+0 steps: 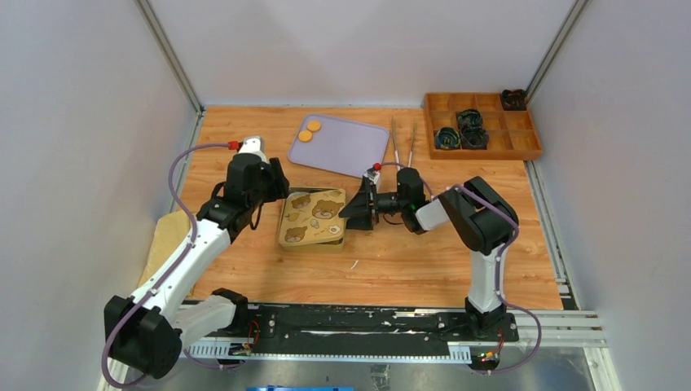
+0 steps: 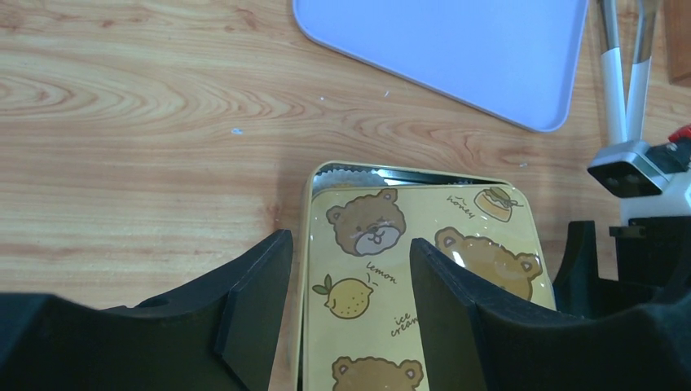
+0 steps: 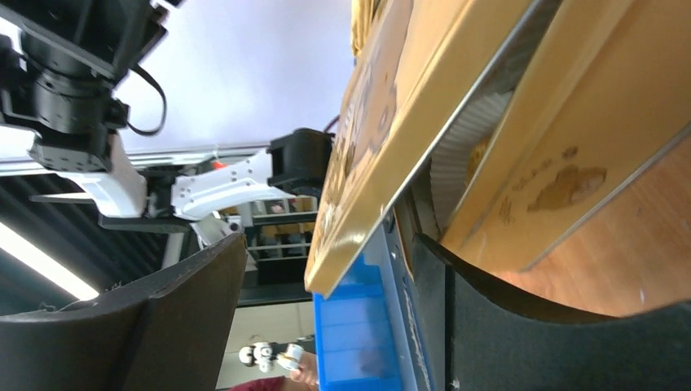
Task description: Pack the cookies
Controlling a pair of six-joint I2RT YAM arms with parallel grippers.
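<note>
From above, two cookies (image 1: 313,125) lie on the tray (image 1: 350,151) just past the left tool (image 1: 279,186), farther from the right tool (image 1: 349,213). Left wrist: tool open wide over the bear lid (image 2: 407,269). Right wrist: tool open, that lid's edge between its jaws.

We find the tin (image 1: 312,218) in the middle of the worktop (image 1: 407,261). Behind it lies the tray (image 1: 340,145), with two cookies (image 1: 309,130) on its far left corner. Tongs (image 1: 402,142) lie just right of the tray, and a divided box (image 1: 481,125) sits far right. The left claw (image 1: 273,183) is by the tin's far left corner, the right claw (image 1: 346,213) at its right edge.
</note>
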